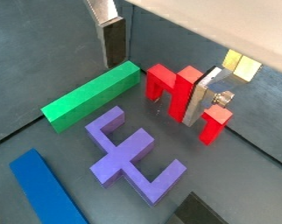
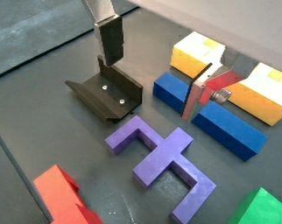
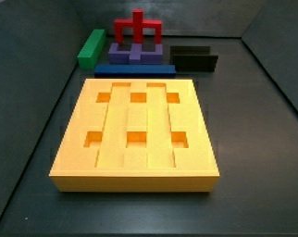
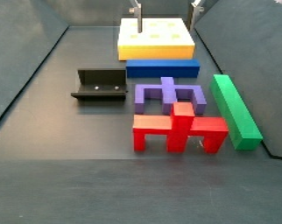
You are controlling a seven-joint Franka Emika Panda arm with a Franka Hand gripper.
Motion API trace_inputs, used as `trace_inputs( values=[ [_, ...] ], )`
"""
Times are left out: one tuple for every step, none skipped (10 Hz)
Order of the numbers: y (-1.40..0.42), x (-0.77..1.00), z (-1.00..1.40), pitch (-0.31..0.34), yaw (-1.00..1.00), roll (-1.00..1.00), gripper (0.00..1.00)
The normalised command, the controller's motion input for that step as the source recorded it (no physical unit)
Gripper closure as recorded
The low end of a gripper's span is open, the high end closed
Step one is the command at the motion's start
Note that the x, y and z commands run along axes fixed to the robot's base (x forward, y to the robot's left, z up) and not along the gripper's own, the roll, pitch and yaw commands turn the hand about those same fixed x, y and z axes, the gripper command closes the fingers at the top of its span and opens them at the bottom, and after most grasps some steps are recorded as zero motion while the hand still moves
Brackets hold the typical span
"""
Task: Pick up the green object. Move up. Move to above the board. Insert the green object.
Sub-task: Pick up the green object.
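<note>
The green object is a long green bar [image 1: 91,94] lying flat on the dark floor beside the red piece; it also shows in both side views [image 3: 90,48] [image 4: 237,109]. The board is a thick yellow-orange slab [image 3: 139,130] with six square holes, seen too in a side view [image 4: 155,39] and a wrist view [image 2: 200,54]. My gripper [image 1: 161,70] [image 2: 155,68] hangs high above the pieces, open and empty, with its fingers [image 1: 112,39] wide apart. Its fingertips show at the top of a side view [image 4: 167,7].
A red piece [image 1: 172,87] [image 4: 179,129] and a purple piece [image 1: 131,157] [image 4: 167,92] lie beside the green bar, and a flat blue bar [image 2: 214,114] [image 4: 161,68] lies between them and the board. The fixture [image 2: 109,94] [image 4: 99,86] stands beside them. Grey walls enclose the floor.
</note>
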Motion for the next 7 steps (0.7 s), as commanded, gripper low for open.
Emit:
trace_inputs(
  values=[
    [0.00, 0.00, -0.08, 0.000, 0.00, -0.03, 0.00],
    [0.00, -0.12, -0.01, -0.076, 0.00, 0.00, 0.00],
    [0.71, -0.74, -0.43, -0.150, -0.07, -0.08, 0.00],
    [0.92, -0.82, -0.90, -0.051, 0.00, -0.04, 0.00],
    [0.91, -0.87, -0.97, -0.067, 0.00, -0.05, 0.00],
    [0.69, -0.91, -0.83, -0.181, -0.05, -0.08, 0.00],
    [0.24, -0.92, -0.83, -0.227, -0.06, -0.01, 0.00]
  ],
)
